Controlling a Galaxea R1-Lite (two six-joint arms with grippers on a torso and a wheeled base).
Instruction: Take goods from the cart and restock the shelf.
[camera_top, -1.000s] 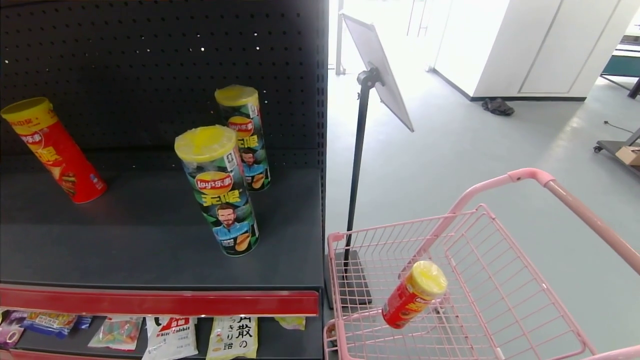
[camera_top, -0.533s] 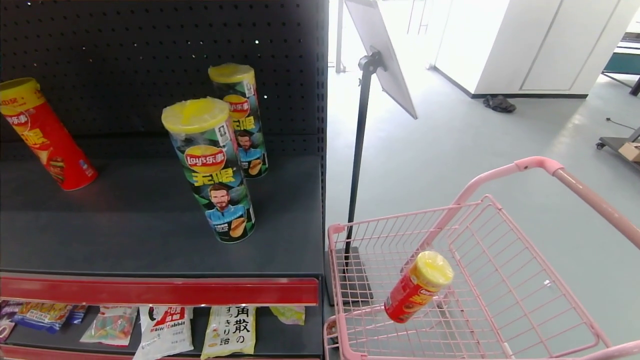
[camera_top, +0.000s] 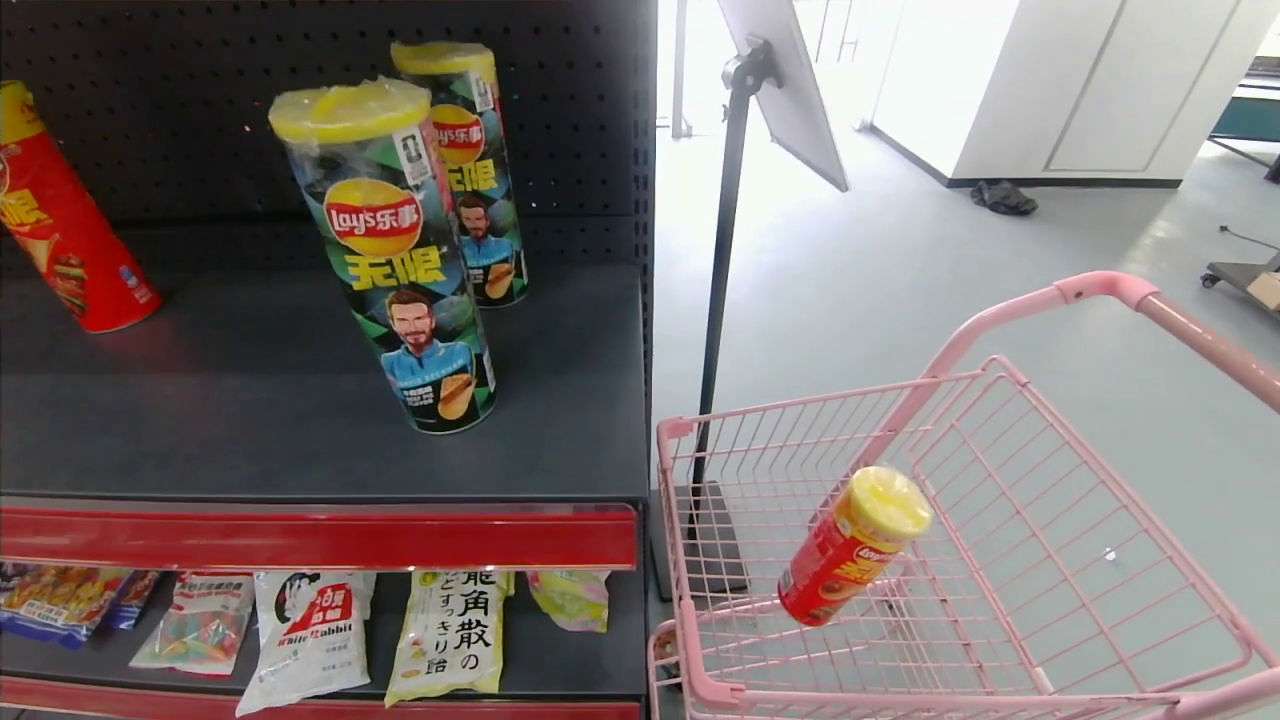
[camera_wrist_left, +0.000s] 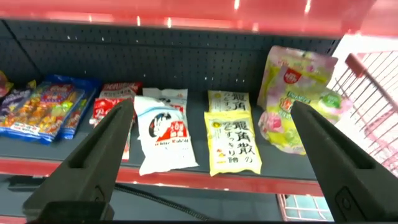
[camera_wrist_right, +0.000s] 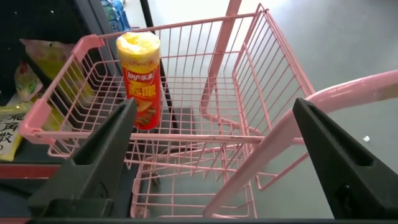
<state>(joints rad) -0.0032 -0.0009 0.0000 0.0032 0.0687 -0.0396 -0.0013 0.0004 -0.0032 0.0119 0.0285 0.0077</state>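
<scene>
The red chip can (camera_top: 855, 545) stood upright in the pink cart (camera_top: 1100, 287), yellow lid on top, tucked into the basket corner on the shelf side, so I read its long axis as straight up and down. The right gripper (camera_wrist_right: 211, 165) hung outside the cart, jaws spread wide with nothing between them. The can sat ahead of it beyond the rim wire, more in line with the shelf-side finger than with the gap. I judged I'd have to shift toward the shelf and go in over the rim, fingers either side of the tube. The left gripper (camera_wrist_left: 208, 155), jaws also wide and empty, faced the snack bags (camera_wrist_left: 233, 140) on the lower tier, so the right arm was nearer. The shelf (camera_top: 250, 400) had bare board beside the green cans (camera_top: 400, 260)
</scene>
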